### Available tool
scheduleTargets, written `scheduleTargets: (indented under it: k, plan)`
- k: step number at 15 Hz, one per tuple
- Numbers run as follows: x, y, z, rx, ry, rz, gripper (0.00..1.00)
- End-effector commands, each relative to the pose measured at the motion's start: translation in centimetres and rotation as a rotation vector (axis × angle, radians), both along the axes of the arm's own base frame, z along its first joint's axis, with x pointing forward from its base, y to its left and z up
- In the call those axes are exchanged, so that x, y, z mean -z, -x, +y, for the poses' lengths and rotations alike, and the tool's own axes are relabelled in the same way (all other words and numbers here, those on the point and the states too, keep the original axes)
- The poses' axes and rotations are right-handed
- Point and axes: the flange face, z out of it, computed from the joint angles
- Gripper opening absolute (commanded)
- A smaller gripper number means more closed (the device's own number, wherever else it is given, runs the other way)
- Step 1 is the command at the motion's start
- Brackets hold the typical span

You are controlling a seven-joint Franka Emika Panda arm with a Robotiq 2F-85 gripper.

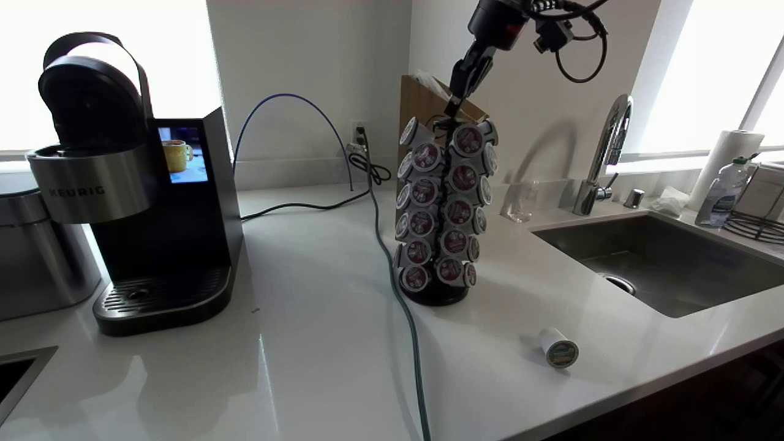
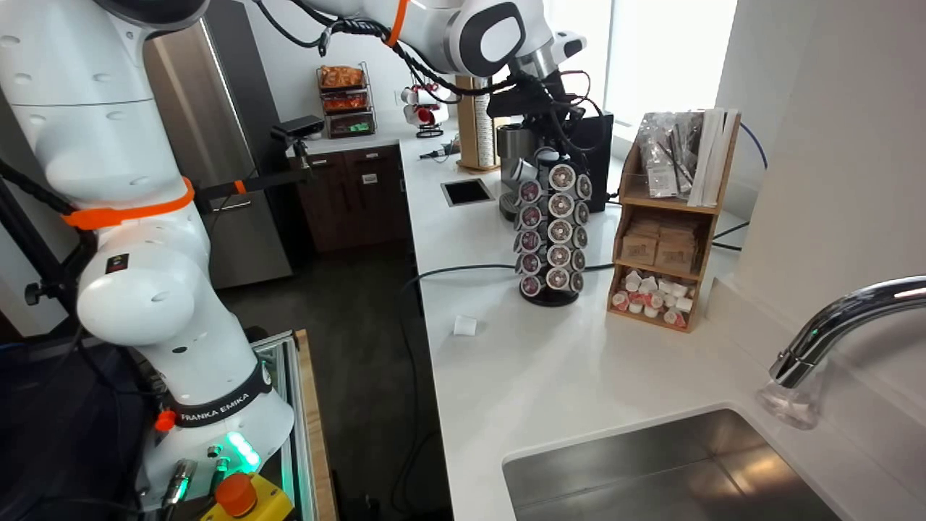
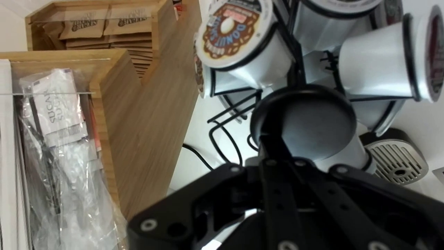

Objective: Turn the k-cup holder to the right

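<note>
The gripper, pressed together, is at the top of the holder, full of pods, on the counter. The rack holds packets and, clear only in an exterior view, tubs.

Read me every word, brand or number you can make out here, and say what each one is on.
"KEURIG": on the coffee machine
"FRANKA EMIKA": on the black band around the robot arm
"ORIGINAL DONUT SHOP": on a brown pod lid in the wrist view
"SUGAR": on a white packet
Too small or blurred to read: brown packets, soap bottle, other pod lids on the k-cup holder.
</note>
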Motion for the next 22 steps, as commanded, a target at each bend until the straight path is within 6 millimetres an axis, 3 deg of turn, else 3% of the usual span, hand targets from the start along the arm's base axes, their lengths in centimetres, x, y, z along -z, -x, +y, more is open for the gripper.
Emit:
scheduleTargets:
  k: [1,22]
  plan:
    - [0.93,0.35,-0.21,-0.007,0.037,0.018,0.00]
    - [0.04,1.08,0.28,0.027,0.058,0.103,0.00]
